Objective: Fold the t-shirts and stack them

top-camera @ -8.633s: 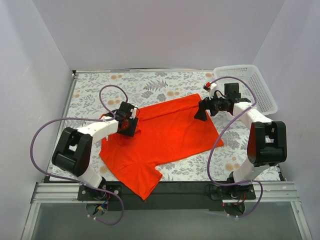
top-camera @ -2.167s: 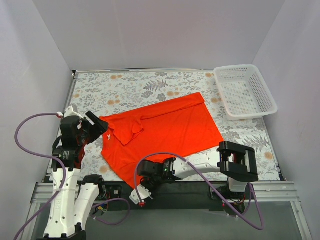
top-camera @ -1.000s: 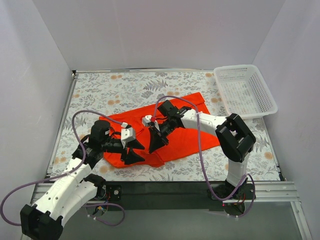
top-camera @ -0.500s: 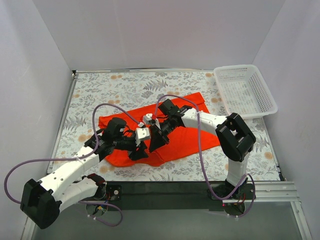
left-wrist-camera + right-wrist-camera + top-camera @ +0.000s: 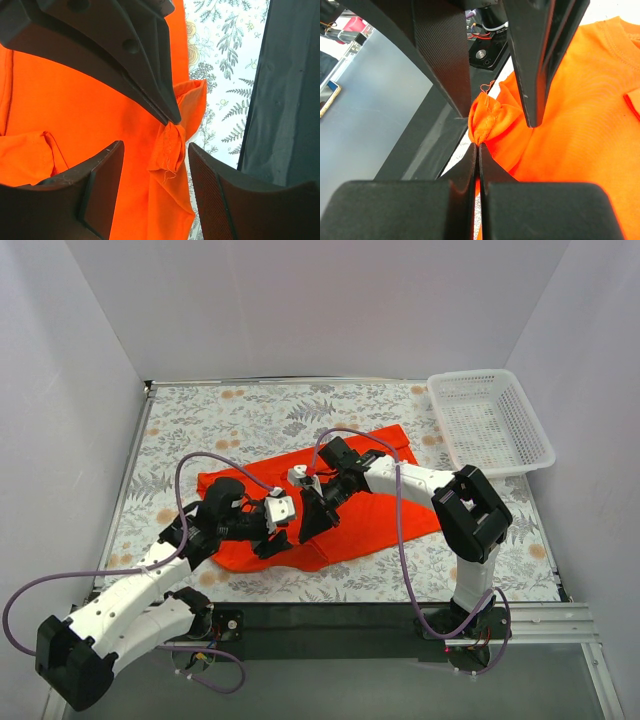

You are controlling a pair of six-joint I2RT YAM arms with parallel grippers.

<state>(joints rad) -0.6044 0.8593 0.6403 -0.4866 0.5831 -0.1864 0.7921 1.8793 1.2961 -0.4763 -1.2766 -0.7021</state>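
t-shirt [image 5: 380, 502]: long axis near-left to far-right | right tool [image 5: 479, 146]: pinching its edge | left tool [image 5: 155, 152]: jaws apart

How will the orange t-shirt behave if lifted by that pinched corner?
Likely floppy: the t-shirt bunches into a wrinkled tuft where the right gripper pinches it. Probably thin and light: its folded layers lie nearly flat.

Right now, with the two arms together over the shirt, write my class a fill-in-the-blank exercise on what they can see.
The right gripper pinches a bunch of the t-shirt with its jaws ___.
The left gripper has its jaws ___, one on each side of that bunch.
The white basket stands at the far ___ corner of the table.
Missing words: shut; open; right.
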